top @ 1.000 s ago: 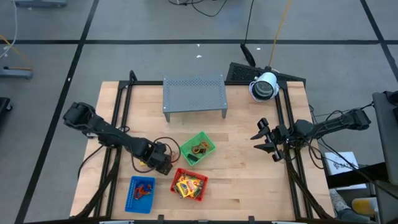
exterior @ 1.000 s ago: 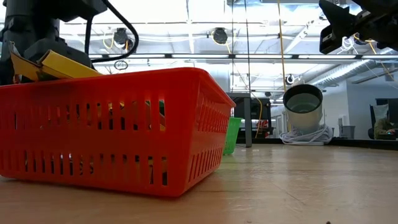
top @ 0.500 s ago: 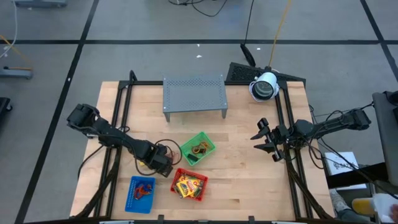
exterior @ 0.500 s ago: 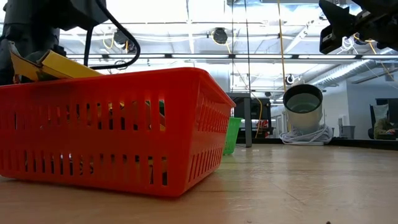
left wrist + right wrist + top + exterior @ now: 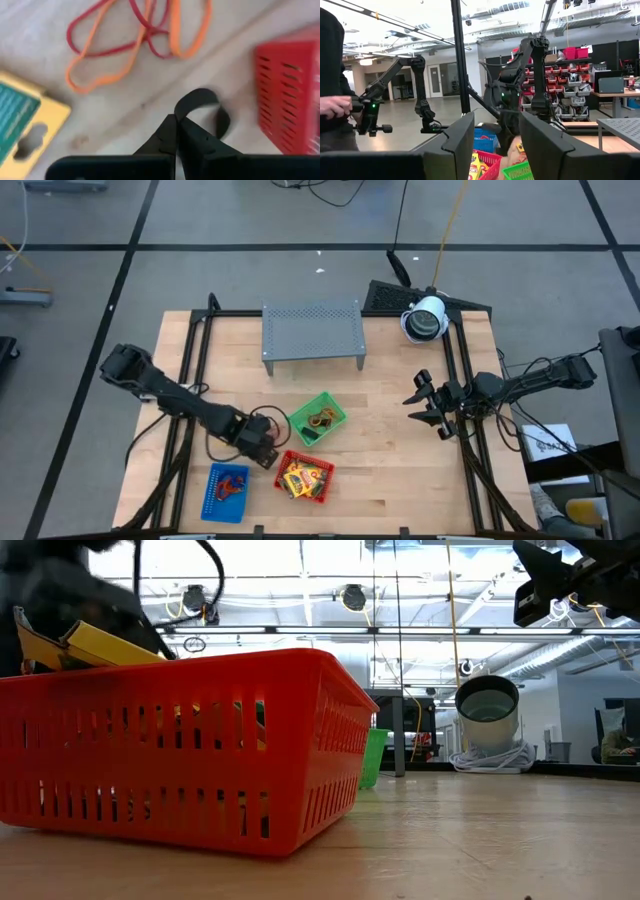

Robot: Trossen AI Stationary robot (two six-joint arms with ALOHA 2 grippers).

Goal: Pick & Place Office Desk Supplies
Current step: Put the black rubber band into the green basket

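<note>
Three mesh trays already hold supplies (red [image 5: 305, 477], green [image 5: 318, 418], blue [image 5: 226, 490]); on the wood remain orange-red rubber-band loops [image 5: 135, 42] and a yellow packet [image 5: 25, 120]. Left gripper [image 5: 176, 127] clenched on a black band beside them; right gripper [image 5: 428, 403] waits, open

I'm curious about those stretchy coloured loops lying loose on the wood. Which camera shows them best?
The left wrist view: the rubber bands lie large and tangled on the table ahead of the shut left gripper, beside the red tray. The high view hides them beneath the arm; the low and right wrist views show none on the table.
</note>
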